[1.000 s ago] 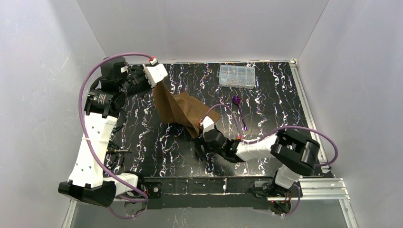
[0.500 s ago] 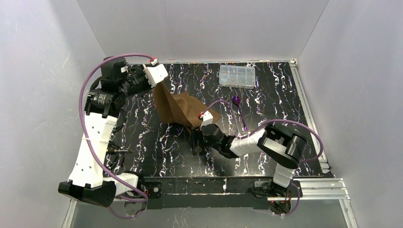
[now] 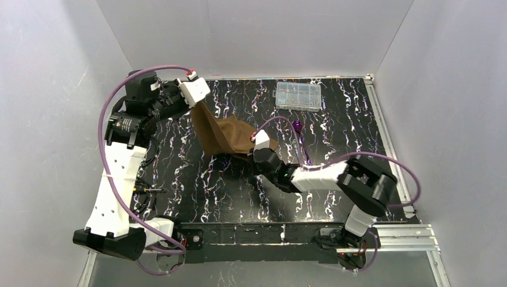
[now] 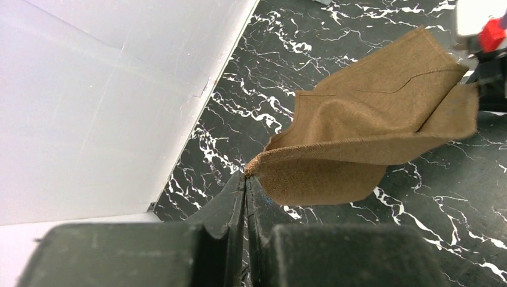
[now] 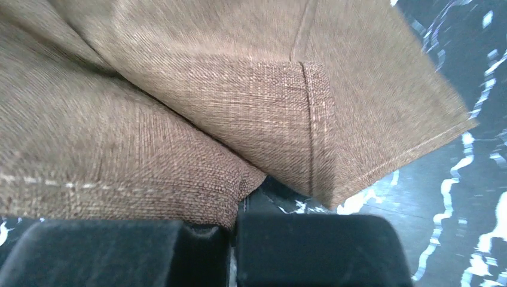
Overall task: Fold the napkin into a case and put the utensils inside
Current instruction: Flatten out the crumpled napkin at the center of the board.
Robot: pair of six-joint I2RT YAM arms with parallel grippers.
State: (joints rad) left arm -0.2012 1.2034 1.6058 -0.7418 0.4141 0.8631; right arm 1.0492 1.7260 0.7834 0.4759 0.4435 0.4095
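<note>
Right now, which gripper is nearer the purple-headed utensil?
Right. The right gripper, shut on the napkin's near corner, sits just left of the purple-headed utensil. The left gripper pinches the napkin's far corner, much farther off to the left.

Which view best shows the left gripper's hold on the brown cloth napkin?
Left wrist: the left gripper pinches one hemmed corner of the brown cloth napkin, jaws shut. Top external hides the pinch under the wrist. Right wrist shows only cloth in the right gripper.
</note>
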